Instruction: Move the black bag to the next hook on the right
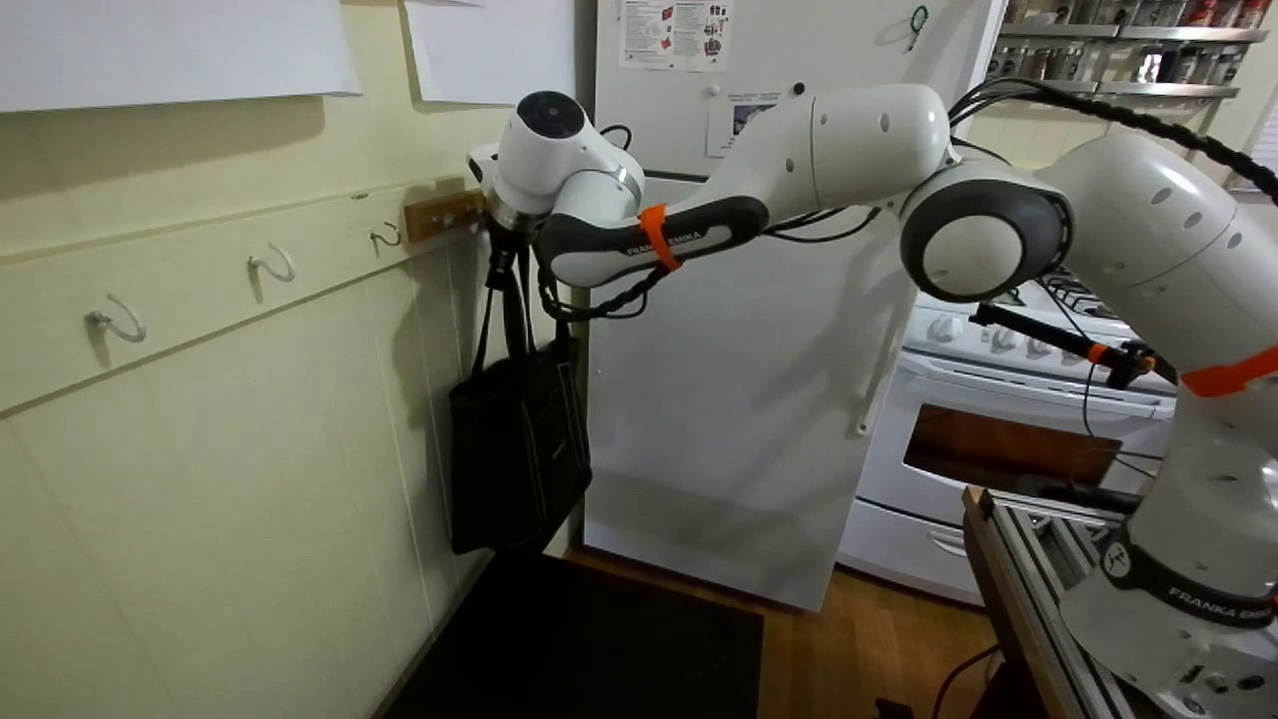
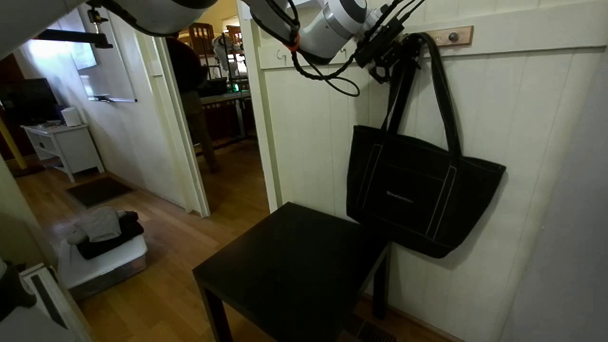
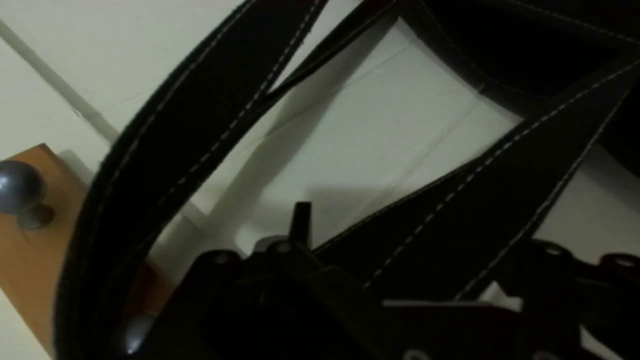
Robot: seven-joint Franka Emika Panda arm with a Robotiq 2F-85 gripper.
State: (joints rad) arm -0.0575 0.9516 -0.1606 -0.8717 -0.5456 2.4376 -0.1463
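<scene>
A far white hook [image 1: 124, 322], a nearer white hook [image 1: 282, 266], a small hook [image 1: 389, 237] and a wooden knob rack [image 1: 427, 218] line a board [image 1: 200, 280] to the left of the pincer [image 1: 500, 272] in an exterior view. The black bag [image 1: 519, 454] hangs directly below the pincer, straps [image 2: 442, 92] rising to it; whether the pincer is clenched on them cannot be told. Right stands a refrigerator [image 1: 719, 399].
</scene>
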